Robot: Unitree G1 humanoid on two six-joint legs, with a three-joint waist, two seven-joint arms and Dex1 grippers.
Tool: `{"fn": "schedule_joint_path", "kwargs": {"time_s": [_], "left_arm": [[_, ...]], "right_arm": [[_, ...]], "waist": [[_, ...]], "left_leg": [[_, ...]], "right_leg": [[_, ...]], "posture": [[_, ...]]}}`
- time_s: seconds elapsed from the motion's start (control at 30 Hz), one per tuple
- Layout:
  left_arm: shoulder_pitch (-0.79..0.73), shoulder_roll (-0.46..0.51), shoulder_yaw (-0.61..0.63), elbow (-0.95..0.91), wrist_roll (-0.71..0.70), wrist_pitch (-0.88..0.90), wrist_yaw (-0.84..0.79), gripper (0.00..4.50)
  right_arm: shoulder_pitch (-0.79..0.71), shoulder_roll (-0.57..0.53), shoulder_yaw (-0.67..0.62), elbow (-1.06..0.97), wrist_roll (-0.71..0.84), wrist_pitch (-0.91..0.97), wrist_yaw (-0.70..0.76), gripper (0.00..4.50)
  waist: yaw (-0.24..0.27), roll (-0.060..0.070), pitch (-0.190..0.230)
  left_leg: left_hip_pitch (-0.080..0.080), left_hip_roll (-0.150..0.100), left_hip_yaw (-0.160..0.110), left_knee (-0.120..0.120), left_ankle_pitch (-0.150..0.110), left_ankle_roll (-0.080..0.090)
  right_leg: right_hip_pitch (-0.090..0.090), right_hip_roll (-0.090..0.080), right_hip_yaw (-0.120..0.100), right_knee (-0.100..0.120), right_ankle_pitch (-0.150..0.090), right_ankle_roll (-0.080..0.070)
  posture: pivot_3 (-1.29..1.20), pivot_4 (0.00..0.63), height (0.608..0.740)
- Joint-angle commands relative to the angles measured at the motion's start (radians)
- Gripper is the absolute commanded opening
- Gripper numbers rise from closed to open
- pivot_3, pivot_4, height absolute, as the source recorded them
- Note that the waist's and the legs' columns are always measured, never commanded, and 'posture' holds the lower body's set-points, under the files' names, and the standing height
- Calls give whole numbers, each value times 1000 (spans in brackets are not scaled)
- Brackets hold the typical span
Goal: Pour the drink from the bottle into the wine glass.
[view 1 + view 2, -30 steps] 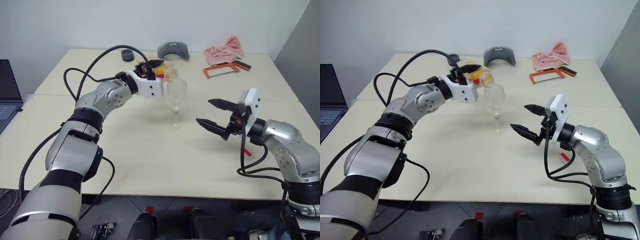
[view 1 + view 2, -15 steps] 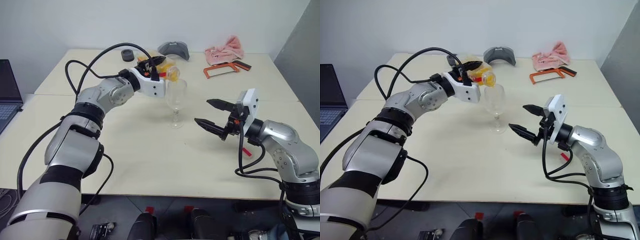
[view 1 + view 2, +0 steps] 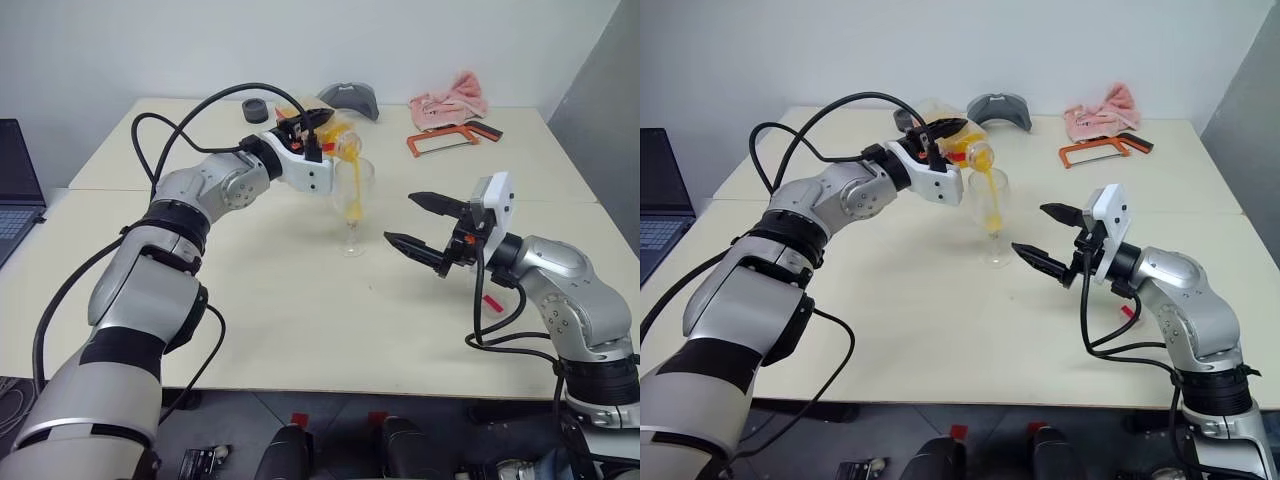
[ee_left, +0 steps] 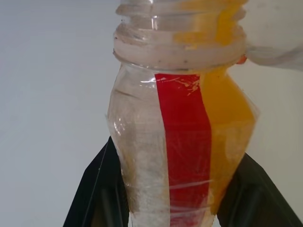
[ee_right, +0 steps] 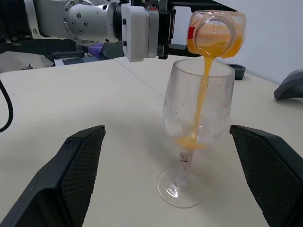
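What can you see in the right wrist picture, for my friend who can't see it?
A stream of orange-yellow drink pours from a tipped clear plastic bottle, held by the left gripper, into a clear stemmed wine glass on a cream table. The right gripper's black fingers stand open on either side.

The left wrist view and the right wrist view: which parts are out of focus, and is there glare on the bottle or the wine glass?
Left wrist view: the bottle is sharp at its red label, soft at the mouth, with small glints on the plastic. Right wrist view: the wine glass and the pouring drink are fairly sharp; the right gripper fingers near the camera are slightly blurred; only faint highlights on the foot.
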Motion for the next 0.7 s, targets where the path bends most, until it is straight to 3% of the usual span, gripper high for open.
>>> {"fn": "schedule_joint_path", "kwargs": {"time_s": [0.03, 0.7], "left_arm": [[-49, 21, 7, -8, -2, 9, 30, 1796], [-78, 29, -21, 10, 29, 15, 74, 1796]], "right_arm": [[-25, 7, -9, -17, 0, -26, -2, 4500], [-8, 25, -2, -30, -4, -17, -25, 4500]], "waist": [[0, 0, 0], [0, 0, 0]], "left_leg": [[0, 0, 0, 0, 0, 0], [0, 0, 0, 0, 0, 0]], "right_leg": [[0, 0, 0, 0, 0, 0], [-1, 0, 0, 2, 0, 0]], "posture": [[0, 150, 740], [0, 150, 740]]}}
